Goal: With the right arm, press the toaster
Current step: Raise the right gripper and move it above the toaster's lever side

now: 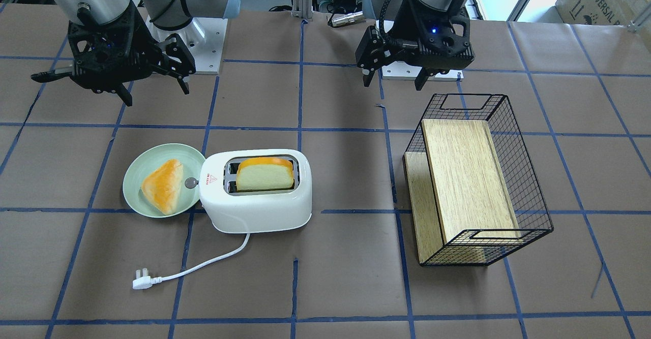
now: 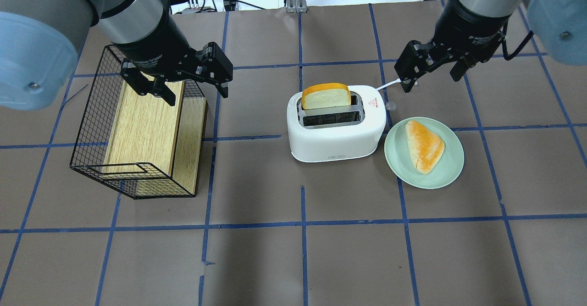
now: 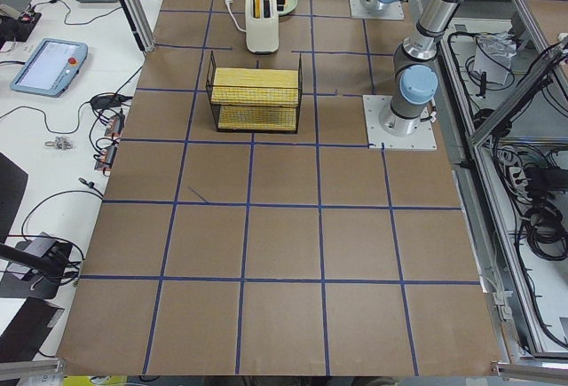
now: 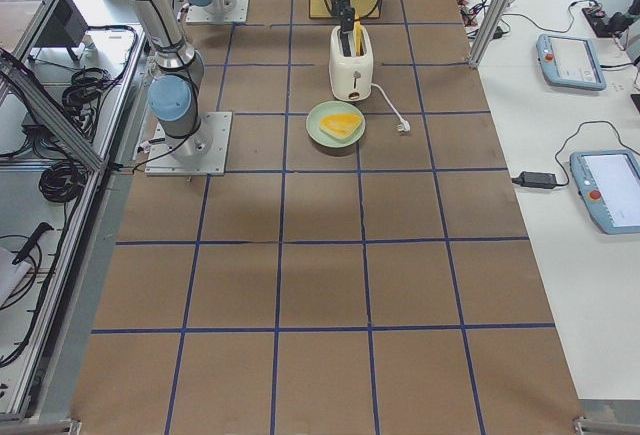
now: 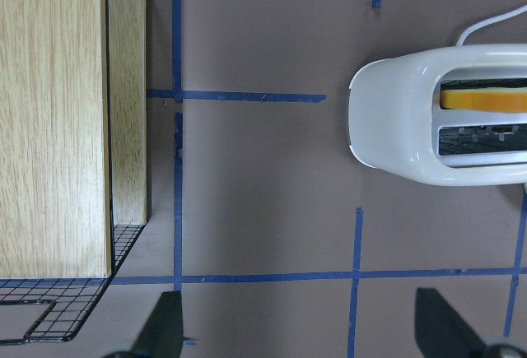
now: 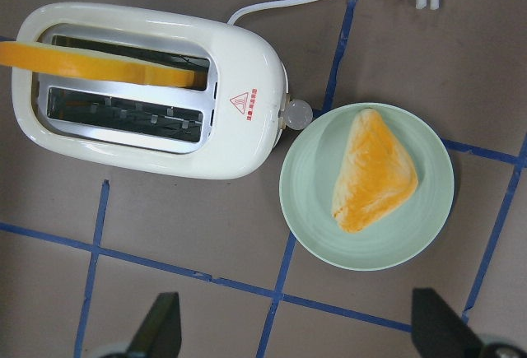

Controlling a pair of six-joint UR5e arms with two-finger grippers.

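The right end effector (image 2: pixel 431 73), open and empty, hovered with the toaster (image 2: pixel 337 136) below and to its left; closing up and centring over the lever knob (image 2: pixel 390 106) would likely press cleanly.

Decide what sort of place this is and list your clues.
Probably a robotics lab, not a kitchen: a left arm and right arm bolted to a table taped into a grid, touchscreen controllers alongside, and an unplugged toaster.
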